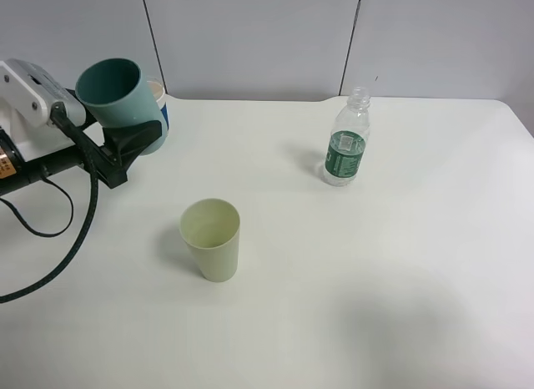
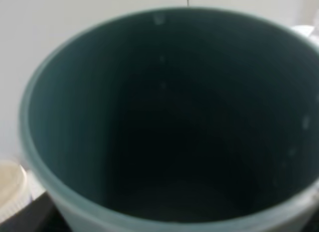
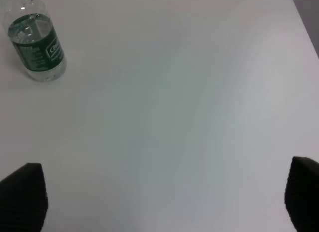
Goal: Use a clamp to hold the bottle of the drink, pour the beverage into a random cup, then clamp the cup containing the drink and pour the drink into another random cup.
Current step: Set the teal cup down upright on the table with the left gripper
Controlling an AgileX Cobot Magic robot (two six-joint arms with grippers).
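Observation:
My left gripper (image 1: 132, 137) is shut on the teal cup (image 1: 119, 90) and holds it in the air at the far left, tilted with its mouth up. The cup's dark inside (image 2: 169, 122) fills the left wrist view, and I cannot tell whether it holds any beverage. The pale yellow-green cup (image 1: 212, 238) stands upright on the table, left of centre, below and to the right of the held cup. The clear bottle (image 1: 346, 147) with its green label stands uncapped at the back right, also in the right wrist view (image 3: 36, 45). My right gripper (image 3: 162, 194) is open over bare table, well clear of the bottle.
A blue-sleeved white paper cup (image 1: 159, 103) stands just behind the held teal cup at the back left. The white table (image 1: 375, 272) ends at a grey wall behind. The left arm's black cable (image 1: 71, 239) loops over the table's left side.

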